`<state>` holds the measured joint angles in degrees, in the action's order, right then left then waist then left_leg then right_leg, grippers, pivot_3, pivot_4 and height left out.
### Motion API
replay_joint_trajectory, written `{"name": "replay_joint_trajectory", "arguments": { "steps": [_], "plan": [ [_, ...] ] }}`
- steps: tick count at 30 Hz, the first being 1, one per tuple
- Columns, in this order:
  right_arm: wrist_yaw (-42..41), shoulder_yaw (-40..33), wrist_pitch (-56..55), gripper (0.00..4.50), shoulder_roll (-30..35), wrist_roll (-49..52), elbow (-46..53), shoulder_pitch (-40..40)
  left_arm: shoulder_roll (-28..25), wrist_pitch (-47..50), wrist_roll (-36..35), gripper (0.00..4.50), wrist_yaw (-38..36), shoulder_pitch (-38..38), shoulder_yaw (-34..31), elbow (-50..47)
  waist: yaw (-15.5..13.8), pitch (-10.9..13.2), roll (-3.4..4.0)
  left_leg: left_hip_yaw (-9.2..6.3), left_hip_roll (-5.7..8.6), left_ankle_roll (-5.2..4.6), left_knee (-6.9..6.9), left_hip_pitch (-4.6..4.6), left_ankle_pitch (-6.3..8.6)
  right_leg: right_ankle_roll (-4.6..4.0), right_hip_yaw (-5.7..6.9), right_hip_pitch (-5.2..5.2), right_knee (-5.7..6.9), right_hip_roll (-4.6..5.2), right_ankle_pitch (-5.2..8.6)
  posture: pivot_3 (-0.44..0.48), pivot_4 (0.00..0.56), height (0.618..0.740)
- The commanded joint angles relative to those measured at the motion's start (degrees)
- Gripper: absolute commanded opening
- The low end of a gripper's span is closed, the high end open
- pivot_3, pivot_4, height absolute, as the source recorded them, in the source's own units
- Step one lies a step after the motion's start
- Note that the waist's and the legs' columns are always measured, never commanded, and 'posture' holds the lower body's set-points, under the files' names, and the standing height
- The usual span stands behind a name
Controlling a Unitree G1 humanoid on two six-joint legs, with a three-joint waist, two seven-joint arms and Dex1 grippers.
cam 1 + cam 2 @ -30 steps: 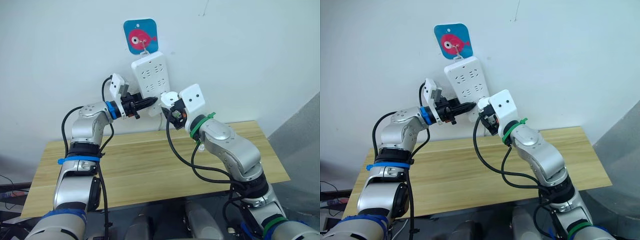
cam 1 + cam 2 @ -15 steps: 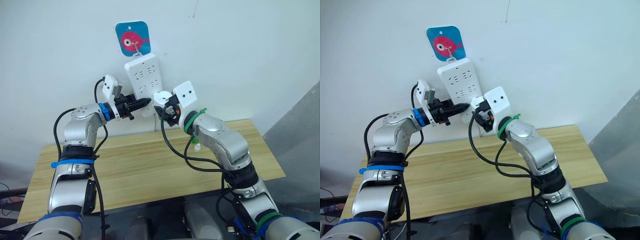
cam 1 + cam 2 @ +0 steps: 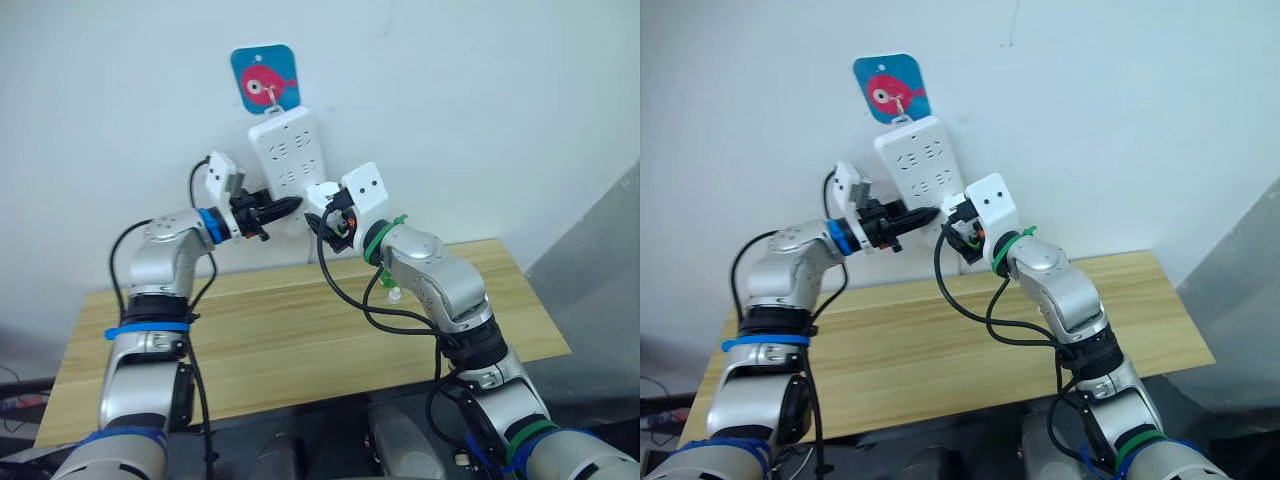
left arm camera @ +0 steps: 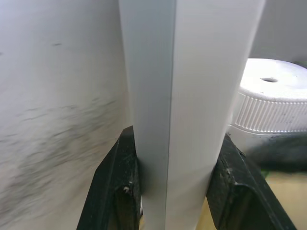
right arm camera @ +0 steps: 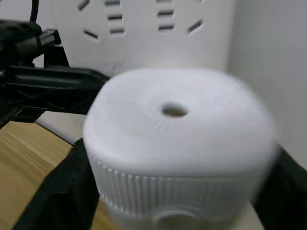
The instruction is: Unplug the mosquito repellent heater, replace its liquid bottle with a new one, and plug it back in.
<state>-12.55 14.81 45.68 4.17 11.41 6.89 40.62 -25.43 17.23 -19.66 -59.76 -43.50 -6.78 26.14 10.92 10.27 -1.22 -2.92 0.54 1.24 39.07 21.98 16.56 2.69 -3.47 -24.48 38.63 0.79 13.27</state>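
Left wrist view — fingers (image 4: 120,191) clamp power strip (image 4: 187,96); right releases heater (image 5: 177,139).

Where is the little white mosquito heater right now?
The mosquito repellent heater is between the right gripper's fingers, right at the lower end of the white power strip hanging on the wall, which the left gripper clamps.

I see a white power strip (image 3: 291,170) hanging on the white wall (image 3: 480,110). It has rows of small holes for plugs on its front. Just above it is a blue tag (image 3: 264,77) with a pink fish on it, and the strip hangs from a hook on that tag. Below me is a long wooden table (image 3: 290,340), pushed up against the wall.
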Motion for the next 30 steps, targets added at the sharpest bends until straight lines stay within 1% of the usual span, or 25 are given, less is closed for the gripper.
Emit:
{"name": "replay_joint_trajectory", "arguments": {
  "steps": [1,4,8,10,11,13,16,18,20,23,24,25,27,28,29,30],
  "plan": [
    [-0.6,-0.9,1.6,4.5,2.0,-0.7,5.9,-1.3,-0.5,-2.6,0.9,1.31,-1.1,-0.7,1.3,0.9,0.0,0.0,0.0,0.01,0.02,0.0,-0.03,0.03,0.0,0.0,0.0,-0.03,-0.03,0.04,0.0,-0.194,0.133,0.733],
    [-1.5,-0.5,4.4,4.5,4.4,-0.3,11.1,-3.4,-1.0,-5.7,2.3,1.31,0.3,-0.9,1.0,3.1,0.0,0.0,-0.01,0.04,0.1,-0.01,-0.04,0.18,0.01,0.0,0.0,-0.08,-0.12,0.18,0.0,-0.194,0.13,0.733],
    [-3.2,-0.4,7.8,4.5,7.1,0.8,17.9,-6.4,-1.2,-8.4,1.9,1.31,-0.1,-1.7,0.1,5.6,0.1,0.0,-0.02,0.07,0.18,-0.02,-0.05,0.21,0.01,0.01,0.0,-0.14,-0.18,0.27,0.0,-0.189,0.129,0.733],
    [-4.2,-0.2,9.5,4.5,8.6,1.2,21.4,-8.1,-2.0,-11.4,3.2,2.06,0.6,-1.9,0.2,7.0,0.1,-0.1,-0.03,0.06,0.18,-0.02,-0.04,0.14,0.01,0.01,0.02,-0.14,-0.06,0.26,0.01,-0.189,0.129,0.733],
    [-4.5,-0.2,9.9,4.5,9.2,1.4,22.3,-8.5,-2.2,-12.6,3.8,2.27,0.8,-2.0,0.2,7.6,0.1,-0.1,-0.04,0.06,0.18,-0.01,-0.04,0.1,0.0,0.01,0.02,-0.13,-0.01,0.26,0.01,-0.189,0.128,0.733],
    [-5.5,0.1,10.4,4.5,10.5,1.8,24.0,-9.1,-2.8,-13.7,4.3,2.91,1.4,-2.0,-0.1,8.6,0.3,-0.1,-0.04,0.09,0.18,0.01,-0.03,0.04,-0.03,0.02,0.02,-0.13,0.07,0.21,0.01,-0.189,0.128,0.733],
    [-7.4,0.5,9.0,4.5,11.8,2.7,26.0,-10.4,-4.2,-14.2,5.2,3.93,2.5,-1.7,-0.4,9.7,0.2,-0.1,-0.05,0.09,0.15,0.0,-0.03,0.01,-0.04,0.02,0.1,-0.13,0.12,0.16,0.02,-0.186,0.126,0.733],
    [-8.2,2.0,6.5,4.5,13.1,1.4,27.4,-11.4,-5.7,-15.1,5.8,4.48,2.9,-0.9,-0.7,9.6,0.2,-0.1,-0.06,0.09,0.15,0.01,-0.03,0.02,-0.04,0.02,0.15,-0.13,0.13,0.16,0.01,-0.186,0.126,0.733],
    [-9.6,4.2,3.3,4.5,15.2,-0.3,28.4,-12.0,-6.8,-15.3,5.8,4.48,3.3,-0.3,-1.1,9.2,0.4,-0.1,-0.1,0.15,0.15,0.01,0.01,-0.04,-0.06,0.02,0.13,-0.12,0.21,0.16,0.01,-0.18,0.128,0.733],
    [-11.2,3.6,2.0,4.5,15.6,1.3,28.9,-12.9,-8.9,-14.8,5.0,4.48,3.3,2.1,-1.8,6.2,0.5,-0.1,-0.11,0.22,0.06,0.0,0.01,-0.14,-0.08,0.03,0.07,-0.1,0.24,0.03,0.02,-0.18,0.128,0.733],
    [-11.9,3.2,1.2,4.5,15.8,1.8,28.9,-13.1,-9.5,-14.4,4.5,4.48,3.1,3.2,-2.1,4.7,0.5,-0.1,-0.11,0.22,-0.01,0.0,0.01,-0.15,-0.08,0.02,0.06,-0.11,0.24,-0.05,0.02,-0.18,0.128,0.733],
    [-12.6,2.7,0.7,4.5,15.9,2.3,29.0,-13.2,-10.2,-13.7,3.9,4.48,2.9,4.6,-2.4,2.7,0.4,-0.1,-0.11,0.19,-0.06,0.0,0.0,-0.14,-0.08,0.02,0.06,-0.11,0.25,-0.11,0.02,-0.157,0.135,0.733],
    [-14.4,1.3,1.5,4.5,16.1,4.5,29.1,-13.0,-11.8,-13.1,3.0,4.48,2.7,8.8,-3.4,-2.5,0.3,-0.1,-0.11,0.13,-0.14,0.0,-0.04,-0.11,-0.07,0.0,0.06,-0.14,0.23,-0.18,0.02,-0.148,0.138,0.733],
    [-14.8,0.8,1.6,4.23,16.0,5.1,28.8,-12.7,-12.4,-11.8,1.9,4.5,3.3,11.7,-4.6,-6.1,0.2,-0.1,-0.11,0.09,-0.15,0.01,-0.07,-0.08,-0.07,-0.03,0.03,-0.15,0.2,-0.17,0.04,-0.148,0.138,0.733],
    [-15.3,0.5,1.4,4.14,16.0,5.6,28.6,-12.5,-12.8,-10.7,0.9,4.5,3.9,14.4,-5.7,-9.8,0.1,-0.1,-0.11,0.07,-0.15,0.01,-0.07,-0.06,-0.07,-0.03,-0.01,-0.15,0.18,-0.17,0.04,-0.136,0.142,0.733],
    [-15.7,0.5,0.9,3.92,16.0,5.7,28.3,-12.2,-13.2,-9.6,-0.1,4.5,3.8,17.4,-6.3,-13.7,0.1,-0.1,-0.11,0.07,-0.15,0.01,-0.08,-0.03,-0.06,-0.03,-0.04,-0.16,0.14,-0.15,0.04,-0.136,0.142,0.733]
  ]
}}
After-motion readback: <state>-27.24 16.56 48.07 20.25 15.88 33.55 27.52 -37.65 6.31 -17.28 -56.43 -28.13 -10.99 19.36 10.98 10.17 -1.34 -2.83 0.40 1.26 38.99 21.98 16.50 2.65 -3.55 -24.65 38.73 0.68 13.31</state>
